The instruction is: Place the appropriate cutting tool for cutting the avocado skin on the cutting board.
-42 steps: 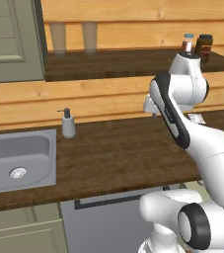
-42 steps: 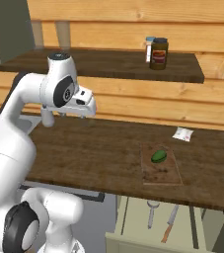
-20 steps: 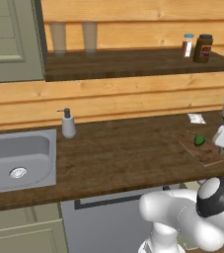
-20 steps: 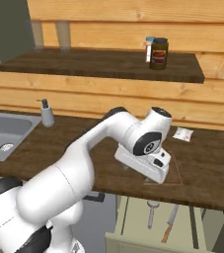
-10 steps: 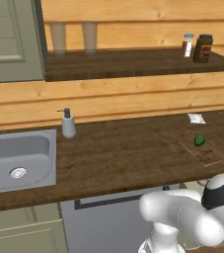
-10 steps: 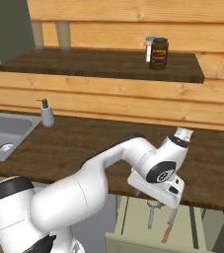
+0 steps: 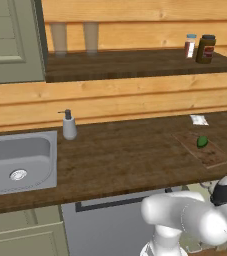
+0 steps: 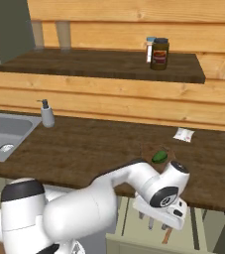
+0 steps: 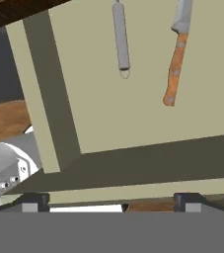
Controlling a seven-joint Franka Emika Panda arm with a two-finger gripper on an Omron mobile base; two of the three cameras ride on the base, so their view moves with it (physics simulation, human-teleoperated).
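The cutting tool, a small knife (image 9: 174,70) with a reddish-brown handle, lies in an open cream drawer (image 9: 133,113), blade pointing to the top of the hand view. My gripper (image 9: 111,202) is open above the drawer's near edge, well short of the knife, with nothing between its fingertips (image 9: 34,200). From the right base view my hand (image 8: 162,208) hangs over the drawer below the counter edge, and the knife handle (image 8: 166,235) shows beside it. The avocado (image 7: 202,142) (image 8: 159,157) rests on the cutting board (image 7: 207,153) on the counter.
A grey metal utensil (image 9: 121,39) lies in the drawer left of the knife. A white packet (image 7: 199,119) (image 8: 183,134) sits behind the board. A soap dispenser (image 7: 69,126) and sink (image 7: 17,160) are at the left. Two jars (image 8: 159,53) stand on the shelf.
The arm swung from upright over the counter to the right and down below the counter edge. Since half a second ago the hand has sunk lower over the open drawer.
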